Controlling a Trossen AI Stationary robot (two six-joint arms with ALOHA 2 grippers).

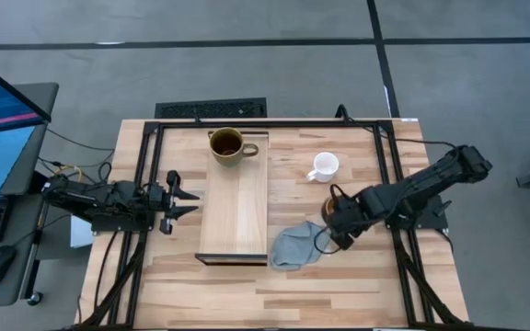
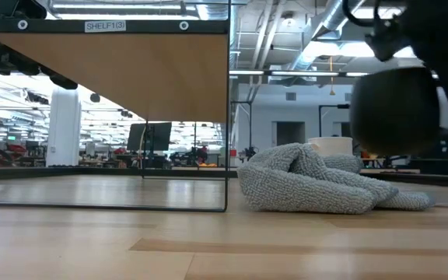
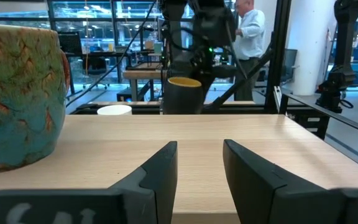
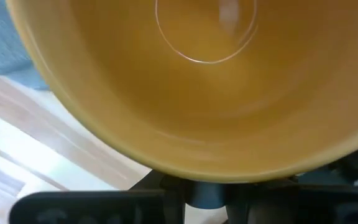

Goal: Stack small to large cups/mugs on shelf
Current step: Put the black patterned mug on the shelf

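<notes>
The shelf [image 1: 235, 207] is a pale board raised on a dark frame left of the table's middle. A brown-olive mug [image 1: 226, 145] stands on its base at the shelf's far end, also seen as the mug [image 3: 17, 93] beside my left gripper's view. The small white mug [image 1: 323, 166] stands on the table right of the shelf. My right gripper [image 1: 337, 223] is shut on the black mug [image 2: 395, 109] with the yellow inside, above the table beside the grey cloth [image 1: 297, 244]. My left gripper [image 3: 197, 168] stands open and level at the shelf's left edge, holding nothing. My right gripper comes at the black mug from above, pointing down, at its rim [image 4: 191, 174]. The mug's own wall hides the fingers, so the kind of hold cannot be told. The mug [image 3: 184, 93] hangs upright, mouth up, lifted clear of the table.
The crumpled grey cloth [image 2: 309, 183] lies on the table just below and left of the held mug, with the white mug [image 2: 331, 145] behind it. Dark frame bars [image 1: 385, 175] run along both sides of the table. A person [image 3: 247, 31] stands in the room beyond.
</notes>
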